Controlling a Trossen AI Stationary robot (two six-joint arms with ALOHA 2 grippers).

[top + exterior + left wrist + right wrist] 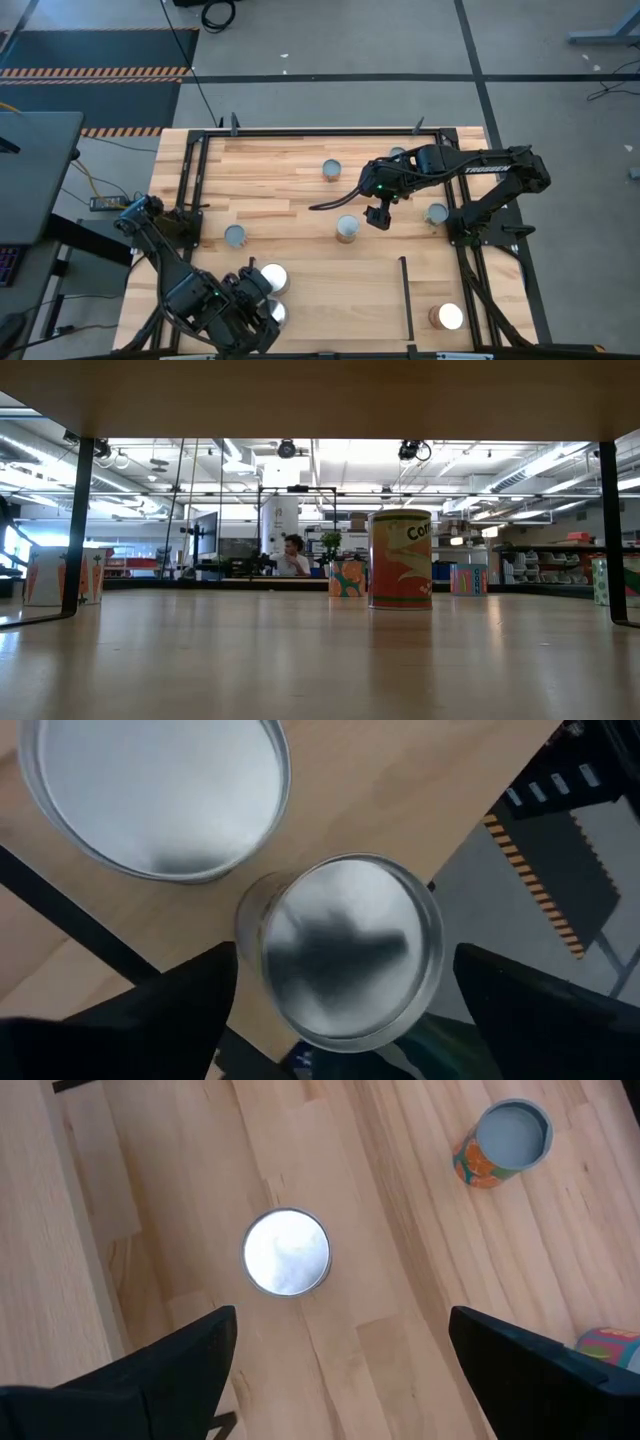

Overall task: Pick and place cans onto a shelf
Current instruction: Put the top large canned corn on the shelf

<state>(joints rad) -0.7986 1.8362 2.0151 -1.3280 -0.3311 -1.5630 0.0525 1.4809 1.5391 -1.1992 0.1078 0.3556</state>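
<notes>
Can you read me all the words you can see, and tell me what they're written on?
"Con", cut off at the edge: on the label of the big can in the low view.
White lettering on the right arm in the high view: too small to read.
Labels on the other cans: too blurred to read.

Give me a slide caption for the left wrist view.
Left gripper open around a grey-topped can, a second can beside it on the shelf.
</notes>
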